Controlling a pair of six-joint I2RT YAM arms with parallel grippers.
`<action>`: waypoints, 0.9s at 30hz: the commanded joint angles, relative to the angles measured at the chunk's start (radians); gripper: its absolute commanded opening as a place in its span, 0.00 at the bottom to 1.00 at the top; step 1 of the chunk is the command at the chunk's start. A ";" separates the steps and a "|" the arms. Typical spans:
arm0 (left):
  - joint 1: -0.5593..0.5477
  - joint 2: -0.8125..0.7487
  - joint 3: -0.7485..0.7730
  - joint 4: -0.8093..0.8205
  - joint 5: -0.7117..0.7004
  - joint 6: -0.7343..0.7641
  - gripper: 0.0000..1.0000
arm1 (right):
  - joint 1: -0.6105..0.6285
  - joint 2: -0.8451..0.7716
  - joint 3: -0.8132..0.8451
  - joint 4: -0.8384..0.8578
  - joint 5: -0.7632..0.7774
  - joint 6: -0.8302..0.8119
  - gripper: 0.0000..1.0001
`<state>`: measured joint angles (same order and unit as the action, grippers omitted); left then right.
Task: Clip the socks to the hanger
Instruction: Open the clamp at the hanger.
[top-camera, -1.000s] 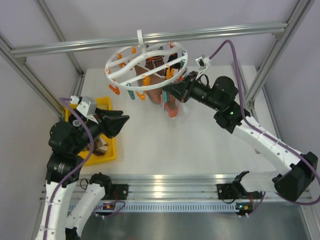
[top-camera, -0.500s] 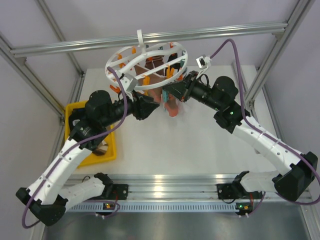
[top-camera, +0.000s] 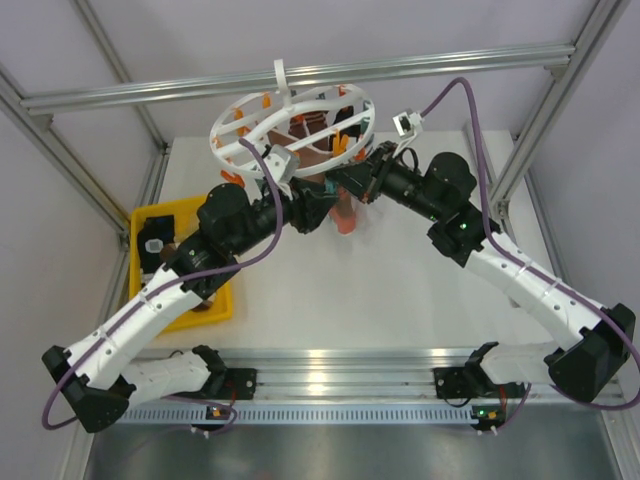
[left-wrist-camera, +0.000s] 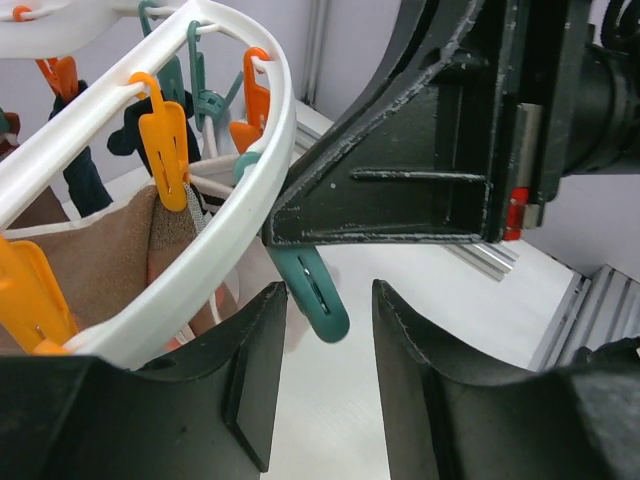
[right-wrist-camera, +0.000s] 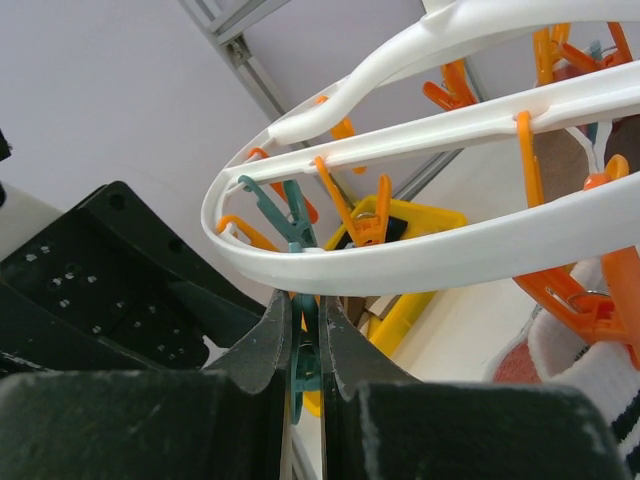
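Observation:
The white hanger (top-camera: 290, 125) hangs at the back with orange and teal clips. Brown and reddish socks (top-camera: 344, 214) hang from it. My right gripper (top-camera: 337, 184) is under the ring. In the right wrist view the gripper (right-wrist-camera: 305, 300) is shut on a teal clip (right-wrist-camera: 304, 352) just below the ring (right-wrist-camera: 400, 262). My left gripper (top-camera: 322, 207) is next to it. In the left wrist view it is open (left-wrist-camera: 329, 296) and empty, with that teal clip (left-wrist-camera: 316, 297) hanging at its fingertips. A tan sock (left-wrist-camera: 95, 262) hangs from an orange clip (left-wrist-camera: 165, 150).
A yellow tray (top-camera: 222, 290) with more socks sits at the left of the table; it also shows in the right wrist view (right-wrist-camera: 425, 240). An aluminium frame bar (top-camera: 300, 75) carries the hanger's hook. Frame posts stand at both sides.
My left arm has swung from over the yellow tray up and to the right, to the hanger beside my right gripper. The right arm has stayed in place on the clip.

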<state>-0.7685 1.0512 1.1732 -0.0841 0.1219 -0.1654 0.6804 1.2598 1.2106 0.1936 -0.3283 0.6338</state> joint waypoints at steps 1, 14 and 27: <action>-0.014 0.027 0.009 0.107 -0.057 0.015 0.44 | 0.007 0.003 0.007 0.038 0.020 0.015 0.00; -0.045 0.066 0.023 0.129 -0.146 0.101 0.14 | 0.008 -0.011 -0.016 0.026 0.017 0.023 0.00; -0.060 0.058 0.016 0.122 -0.084 0.199 0.00 | 0.018 0.019 0.003 -0.020 0.020 -0.022 0.17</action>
<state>-0.8062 1.1175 1.1732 -0.0456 -0.0246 -0.0277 0.6865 1.2598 1.2041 0.2180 -0.3077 0.6109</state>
